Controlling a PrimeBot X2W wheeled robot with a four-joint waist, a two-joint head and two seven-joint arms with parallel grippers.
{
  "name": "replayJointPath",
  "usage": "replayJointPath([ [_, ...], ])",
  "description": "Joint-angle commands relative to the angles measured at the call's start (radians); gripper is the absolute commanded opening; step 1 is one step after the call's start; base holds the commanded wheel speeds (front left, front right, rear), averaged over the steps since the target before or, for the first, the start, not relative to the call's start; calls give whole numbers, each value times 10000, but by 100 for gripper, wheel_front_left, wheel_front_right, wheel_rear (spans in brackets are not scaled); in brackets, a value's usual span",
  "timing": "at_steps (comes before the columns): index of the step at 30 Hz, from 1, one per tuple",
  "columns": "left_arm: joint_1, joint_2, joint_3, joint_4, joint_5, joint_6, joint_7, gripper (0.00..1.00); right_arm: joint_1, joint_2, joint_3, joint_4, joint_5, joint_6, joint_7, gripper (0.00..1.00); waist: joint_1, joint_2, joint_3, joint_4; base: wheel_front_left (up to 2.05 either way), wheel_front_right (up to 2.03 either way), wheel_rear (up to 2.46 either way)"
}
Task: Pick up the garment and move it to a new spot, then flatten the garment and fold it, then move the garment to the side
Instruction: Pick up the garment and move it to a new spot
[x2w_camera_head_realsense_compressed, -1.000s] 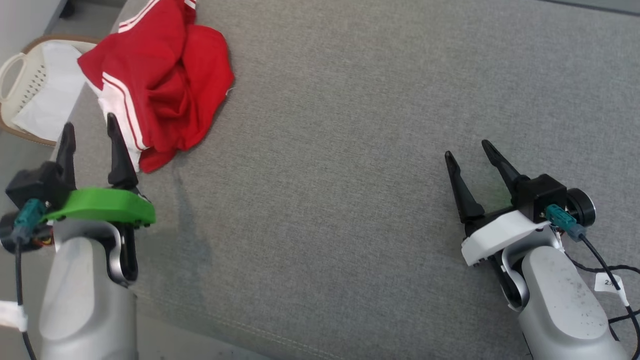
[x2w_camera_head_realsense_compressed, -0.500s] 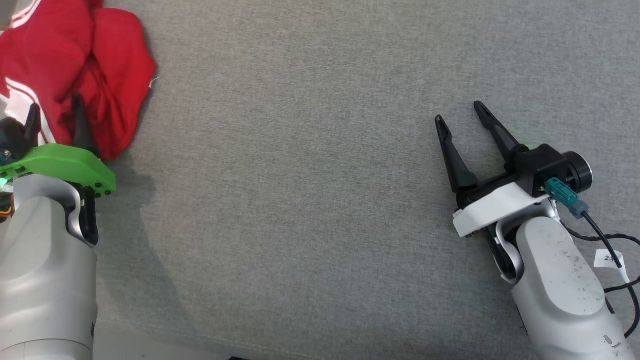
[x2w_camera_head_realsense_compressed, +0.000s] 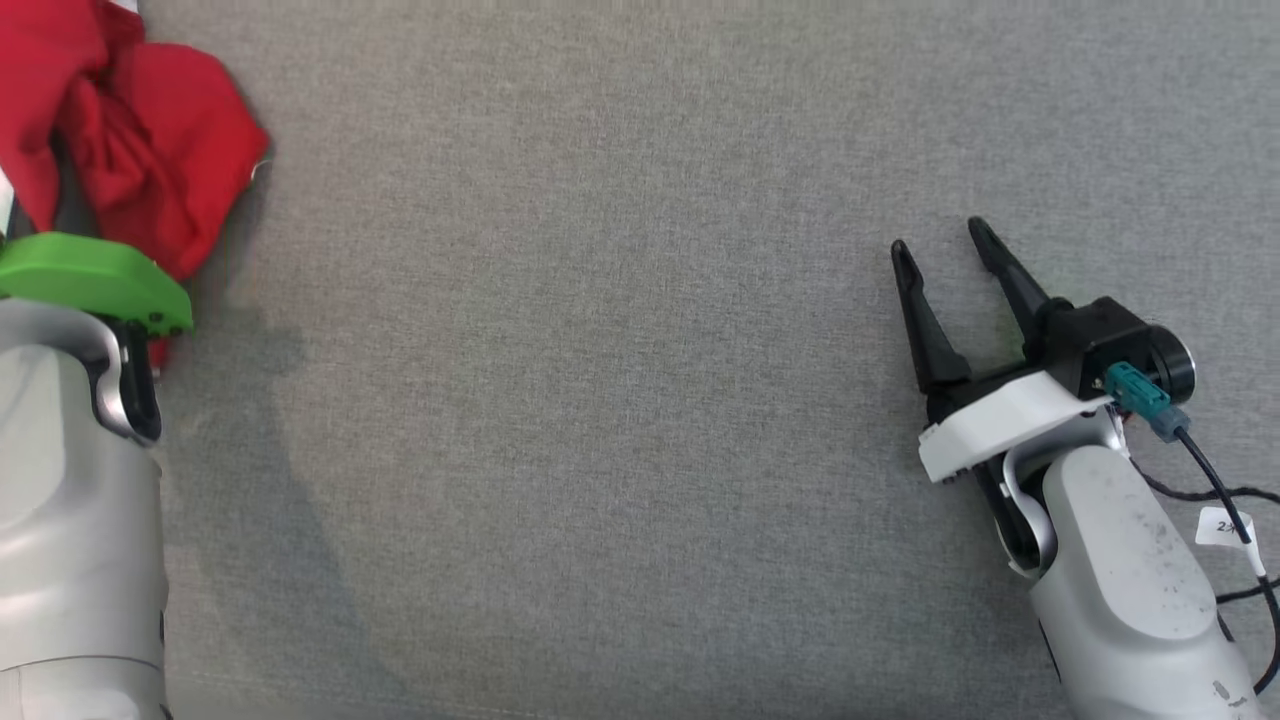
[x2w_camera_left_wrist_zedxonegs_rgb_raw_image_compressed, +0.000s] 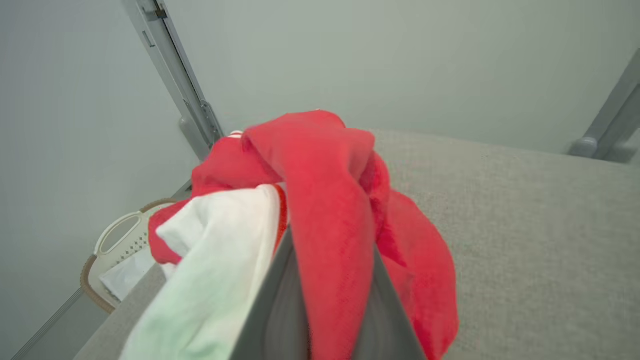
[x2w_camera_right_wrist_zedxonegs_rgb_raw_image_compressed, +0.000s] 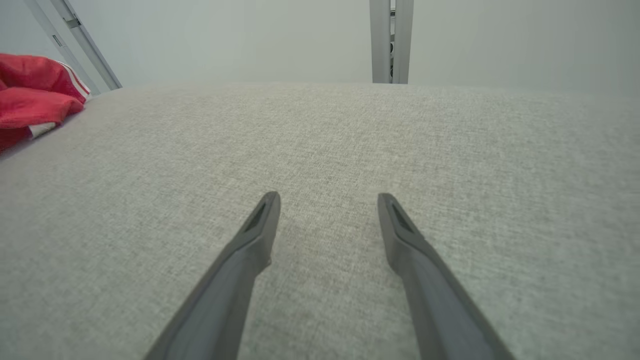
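The garment is a crumpled red piece with white trim, lying at the far left of the grey fabric surface. The left wrist view shows my left gripper shut on a fold of the garment, with red cloth draped over and between the two fingers. The head view shows its green wrist mount right against the pile, the fingertips buried in cloth. Far to the right, my right gripper hovers open and empty over bare fabric. Its wrist view shows the spread right gripper and the garment at far left.
A pale laundry basket holding white cloth stands beyond the surface's left edge. Grey metal frame posts rise behind the surface before a plain wall. Black cables trail from my right arm.
The head camera has shifted. My left gripper pushed forward into the garment and closed on it. My right gripper stayed open.
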Motion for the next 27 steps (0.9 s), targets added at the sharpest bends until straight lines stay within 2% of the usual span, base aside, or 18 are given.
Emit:
replayJointPath([
  [1,152,-88,-50,-496,175,-78,-1,0,326,29,-44,169,92,-18,35,100,0,0,-462,-101,0,0,0],
  [6,119,-452,-497,-1812,415,-246,-3,0,498,146,-24,169,208,-18,30,100,0,0,-1155,-507,0,0,0],
  [14,756,-1313,-1790,-3100,229,-384,-3,0,1100,225,205,327,635,-18,30,100,0,0,-2173,-1956,0,0,0],
  [16,1002,-1583,-2751,-3256,-57,-393,-2,0,1343,220,323,348,774,-17,29,100,0,0,-2397,-2595,0,0,0],
  [20,1347,-1710,-3908,-3284,-658,-397,-2,0,1617,222,505,408,903,-17,29,100,0,0,-2626,-3408,0,0,0],
  [25,1687,-1744,-5612,-3412,-1804,-374,-4,0,1872,220,692,430,1052,-17,29,100,0,0,-2725,-4261,0,0,0],
  [27,1802,-1733,-6242,-3426,-2060,-186,-4,0,1927,221,726,415,1090,-17,29,100,0,0,-2732,-4496,0,0,0],
])
